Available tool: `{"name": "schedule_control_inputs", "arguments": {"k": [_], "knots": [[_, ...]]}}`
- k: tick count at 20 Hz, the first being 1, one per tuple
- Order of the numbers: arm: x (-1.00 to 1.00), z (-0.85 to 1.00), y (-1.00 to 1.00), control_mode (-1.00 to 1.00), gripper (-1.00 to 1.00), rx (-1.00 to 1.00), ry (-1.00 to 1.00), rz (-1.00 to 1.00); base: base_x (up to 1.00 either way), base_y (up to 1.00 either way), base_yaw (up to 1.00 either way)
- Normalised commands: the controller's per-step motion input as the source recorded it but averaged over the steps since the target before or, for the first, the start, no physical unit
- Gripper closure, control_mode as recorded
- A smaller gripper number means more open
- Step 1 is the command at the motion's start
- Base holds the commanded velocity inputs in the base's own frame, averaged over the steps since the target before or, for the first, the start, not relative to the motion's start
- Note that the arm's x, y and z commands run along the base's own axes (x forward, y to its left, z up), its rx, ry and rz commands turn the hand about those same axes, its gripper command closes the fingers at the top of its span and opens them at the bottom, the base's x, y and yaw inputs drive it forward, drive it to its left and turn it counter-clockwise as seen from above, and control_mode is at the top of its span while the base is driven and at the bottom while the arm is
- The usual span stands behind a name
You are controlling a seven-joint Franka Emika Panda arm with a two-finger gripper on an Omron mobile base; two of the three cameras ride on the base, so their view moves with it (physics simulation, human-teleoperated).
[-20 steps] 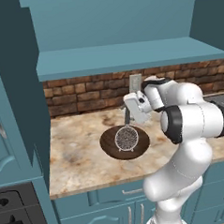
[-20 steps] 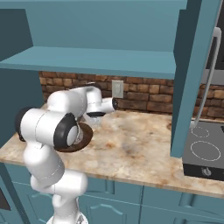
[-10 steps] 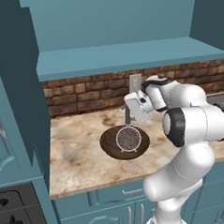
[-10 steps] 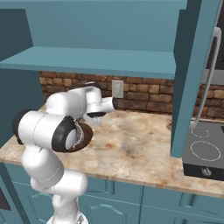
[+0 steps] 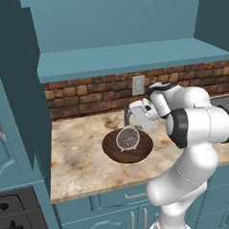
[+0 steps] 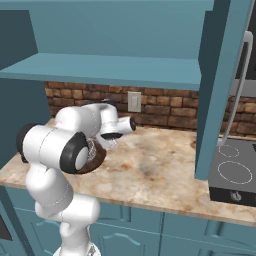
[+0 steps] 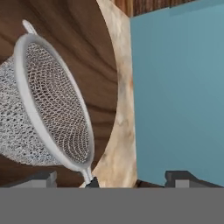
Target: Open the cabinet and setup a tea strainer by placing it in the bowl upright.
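One thing has changed for you: the gripper point(image 5: 127, 113) has drawn slightly back, jaws spread wide and empty. The tea strainer point(image 5: 128, 137) sits in the bowl point(image 5: 111, 149), so placement looks done.

Tea strainer point(image 5: 128, 137) in bowl point(image 5: 127, 147), bowl on counter point(image 5: 80, 157), below open cabinet point(image 5: 127, 58).
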Motion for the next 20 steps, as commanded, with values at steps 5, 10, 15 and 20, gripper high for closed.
{"name": "schedule_control_inputs", "arguments": {"k": [5,10,15,20], "knots": [[-0.01,-0.23,-0.47,-1.00,-1.00,-0.07,0.00,0.00,0.00,0.00,0.00],[-0.23,-0.02,-0.51,-1.00,-1.00,-0.01,0.00,0.00,0.00,0.00,0.00],[-0.47,0.00,-0.35,-1.00,-1.00,0.00,0.00,0.00,0.00,0.00,0.00],[-0.57,0.04,-0.32,-1.00,-1.00,0.00,0.00,0.00,0.00,0.00,0.00]]}}
